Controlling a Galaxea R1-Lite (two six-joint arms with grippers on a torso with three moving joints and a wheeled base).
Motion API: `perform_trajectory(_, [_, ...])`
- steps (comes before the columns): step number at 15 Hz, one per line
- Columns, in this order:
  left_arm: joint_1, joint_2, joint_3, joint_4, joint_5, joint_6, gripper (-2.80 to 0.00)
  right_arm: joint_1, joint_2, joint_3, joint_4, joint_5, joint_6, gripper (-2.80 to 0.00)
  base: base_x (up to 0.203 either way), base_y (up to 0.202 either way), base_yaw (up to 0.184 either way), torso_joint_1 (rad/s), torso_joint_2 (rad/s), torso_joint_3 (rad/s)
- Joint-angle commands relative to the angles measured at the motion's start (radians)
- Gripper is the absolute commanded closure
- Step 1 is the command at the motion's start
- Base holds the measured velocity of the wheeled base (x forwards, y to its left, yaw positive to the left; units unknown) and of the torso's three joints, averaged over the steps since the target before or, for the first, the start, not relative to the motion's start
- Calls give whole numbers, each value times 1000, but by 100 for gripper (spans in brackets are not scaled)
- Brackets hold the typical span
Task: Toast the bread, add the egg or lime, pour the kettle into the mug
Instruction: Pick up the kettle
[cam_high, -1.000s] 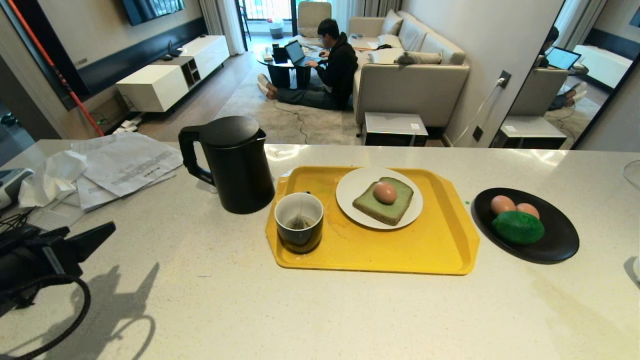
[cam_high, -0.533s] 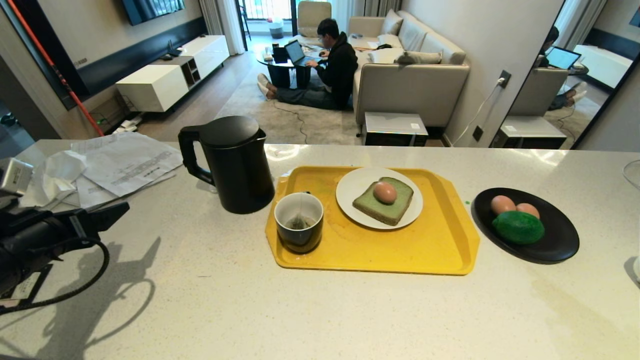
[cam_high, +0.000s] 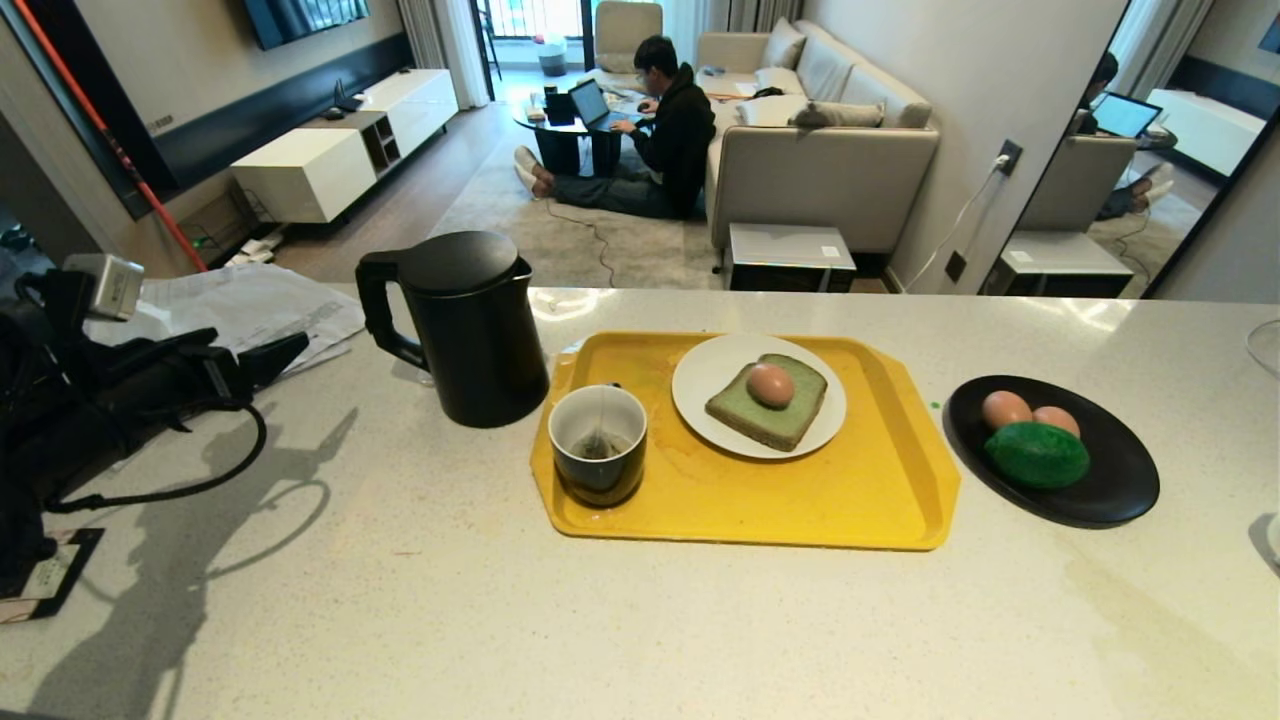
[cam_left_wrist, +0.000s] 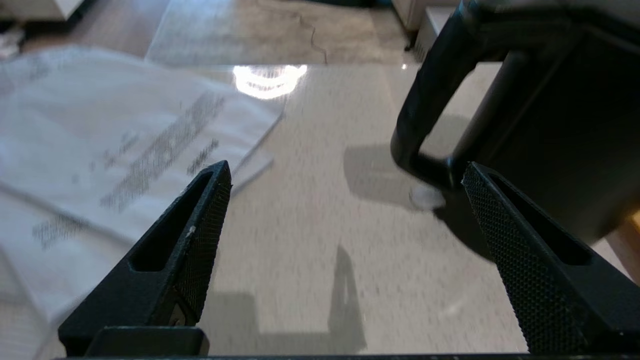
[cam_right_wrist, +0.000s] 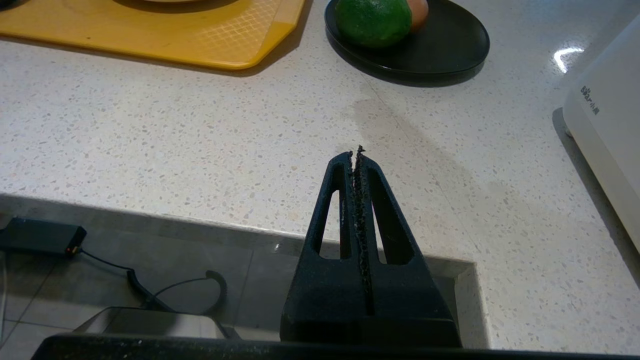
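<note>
Nearby, papers (cam_high: 250, 310) beside kettle (cam_high: 470, 325)

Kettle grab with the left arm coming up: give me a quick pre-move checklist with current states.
1. Left end effector open with nothing in it: ok.
2. Lined up on the kettle handle: not ok, the handle sits off to one side, near one finger rather than between them.
3. Kettle upright with lid on: ok.
4. Mug upright on the yellow tray, beside the kettle, tea bag inside: ok.
5. Papers clear of the approach: cannot tell, they lie close under the left arm.
6. Right end effector shut, off by the counter edge, away from the kettle: ok.
</note>
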Motion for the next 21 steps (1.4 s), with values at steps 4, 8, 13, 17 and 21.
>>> perform_trajectory(4, [-65,110,-82,-53,-17,10,-280,0,0,2,0,0,-1,0,0,0,0,0,0,0])
perform_trajectory(8, [-87,157,-129,-87,-17,3,-280,0,0,2,0,0,-1,0,0,0,0,0,0,0])
perform_trajectory(13, [-102,223,-201,-87,-20,5,-280,0,0,2,0,2,-1,0,0,0,0,0,0,0])
perform_trajectory(17, [-126,263,-250,-87,-20,8,-280,0,0,2,0,0,-1,0,0,0,0,0,0,0])
perform_trajectory(21, [-130,301,-318,-84,-21,9,-280,0,0,2,0,0,-1,0,0,0,0,0,0,0])
